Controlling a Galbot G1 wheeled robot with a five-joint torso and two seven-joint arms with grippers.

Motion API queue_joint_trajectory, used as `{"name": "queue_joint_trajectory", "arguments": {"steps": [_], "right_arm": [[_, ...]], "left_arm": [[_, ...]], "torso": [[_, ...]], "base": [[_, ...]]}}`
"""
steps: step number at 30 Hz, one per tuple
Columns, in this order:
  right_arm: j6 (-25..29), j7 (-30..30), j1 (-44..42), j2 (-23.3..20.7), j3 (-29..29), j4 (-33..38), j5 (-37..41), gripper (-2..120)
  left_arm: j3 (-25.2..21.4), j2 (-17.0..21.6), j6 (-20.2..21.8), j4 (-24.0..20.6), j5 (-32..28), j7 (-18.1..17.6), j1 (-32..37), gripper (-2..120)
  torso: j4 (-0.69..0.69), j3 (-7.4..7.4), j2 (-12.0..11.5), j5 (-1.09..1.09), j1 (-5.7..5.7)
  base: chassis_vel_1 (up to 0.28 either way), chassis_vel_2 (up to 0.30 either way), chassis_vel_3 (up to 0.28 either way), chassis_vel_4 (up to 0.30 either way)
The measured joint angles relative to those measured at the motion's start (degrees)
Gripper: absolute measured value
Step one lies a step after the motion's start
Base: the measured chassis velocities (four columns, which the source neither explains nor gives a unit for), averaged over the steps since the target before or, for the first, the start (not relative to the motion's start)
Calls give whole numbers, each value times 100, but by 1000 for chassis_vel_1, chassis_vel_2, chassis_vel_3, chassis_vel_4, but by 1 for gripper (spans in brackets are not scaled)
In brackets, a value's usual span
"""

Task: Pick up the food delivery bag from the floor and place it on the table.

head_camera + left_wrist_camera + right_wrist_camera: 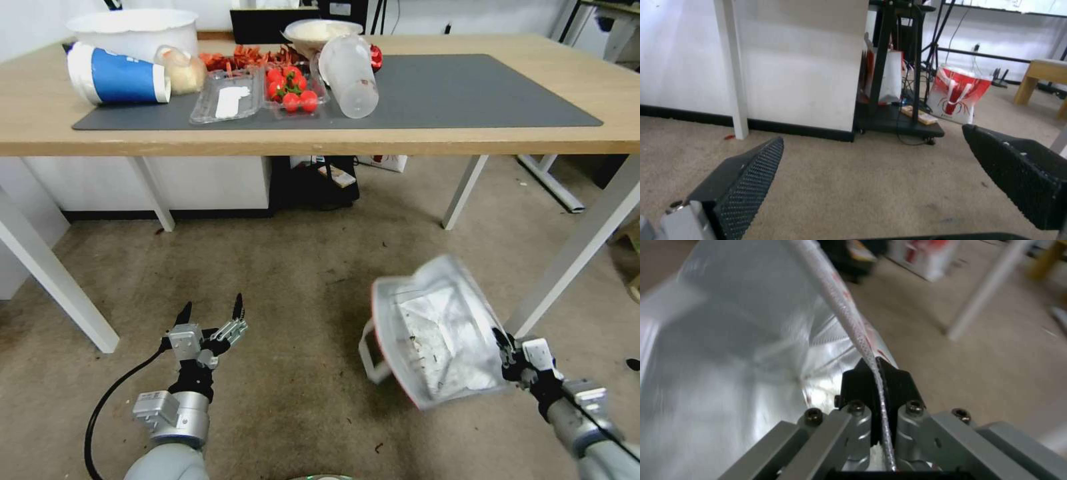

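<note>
The food delivery bag hangs tilted above the floor at the lower right, its silver foil mouth facing the camera and one white handle dangling on its left side. My right gripper is shut on the bag's rim; in the right wrist view the white edge of the bag runs between the closed black fingers. My left gripper stands open low at the lower left over bare carpet, nothing between its fingers. The table spans the top of the head view.
On the table's dark mat lie a blue-and-white tub, a tray of tomatoes, a clear empty tray and a tipped plastic cup. White table legs stand beside the bag. A red-and-white bag sits under the table.
</note>
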Motion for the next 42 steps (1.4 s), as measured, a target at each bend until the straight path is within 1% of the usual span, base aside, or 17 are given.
{"name": "queue_joint_trajectory", "arguments": {"steps": [2,3,6,7,9,11,12,15,16,20,21,22,24,25,26,28,42], "right_arm": [[68,-274,0,-340,26,8,264,0],[68,-274,0,-340,26,8,264,0],[307,-981,172,-1176,58,-160,868,0],[307,-981,172,-1176,58,-160,868,0],[374,-1339,280,-1557,96,-256,1215,0],[455,-1977,425,-1988,183,-427,1634,0],[455,-1977,425,-1988,183,-427,1634,0],[416,-2554,518,-2290,288,-578,1922,0],[416,-2554,518,-2290,288,-578,1922,0],[110,-3409,604,-3014,419,-852,2622,0],[110,-3409,604,-3014,419,-852,2622,0],[71,-3537,635,-3179,419,-929,2765,0],[64,-3980,826,-3448,354,-1170,2944,0],[64,-3980,826,-3448,354,-1170,2944,0],[64,-4229,942,-3562,307,-1292,3021,0],[59,-4421,1070,-3689,264,-1410,3079,0],[-155,-4717,1188,-4195,182,-1549,3723,0]], "left_arm": [[-5,-9,5,-5,7,-2,-7,100],[-5,-9,5,-5,7,-2,-7,100],[-24,-28,29,-13,18,-8,-18,100],[-24,-28,29,-13,18,-8,-18,100],[-38,-39,40,-13,21,-14,-25,100],[-48,-54,57,-17,18,-19,-30,100],[-48,-54,57,-17,18,-19,-30,100],[-55,-62,71,-17,11,-20,-38,100],[-55,-62,71,-17,11,-20,-38,100],[-73,-80,127,-19,-92,-22,-78,100],[-73,-80,127,-19,-92,-22,-78,100],[-75,-96,129,-39,-164,-25,-85,100],[-80,-124,137,-65,-230,-31,-108,100],[-80,-124,137,-65,-230,-31,-108,100],[-81,-127,142,-65,-236,-31,-114,100],[-83,-128,151,-65,-240,-29,-113,100],[-82,-125,130,-61,-246,2,-90,100]], "torso": [[0,0,0,0,0],[0,0,0,0,0],[0,0,0,1,0],[0,0,0,1,0],[1,0,0,1,0],[1,0,0,-1,0],[1,0,0,-1,0],[1,0,0,1,0],[1,0,0,1,0],[0,0,0,0,0],[0,0,0,0,0],[0,1,0,-1,0],[0,0,0,0,0],[0,0,0,0,0],[0,0,0,0,0],[0,0,0,0,0],[0,0,0,-1,0]], "base": [[0,0,0,0],[0,0,0,0],[0,0,0,0],[0,0,0,0],[0,0,0,0],[0,0,0,0],[0,0,0,0],[0,0,0,0],[0,0,0,0],[0,0,0,0],[0,0,0,0],[0,0,0,0],[0,0,0,0],[0,0,0,0],[0,0,0,0],[0,0,0,0],[0,0,0,0]]}}
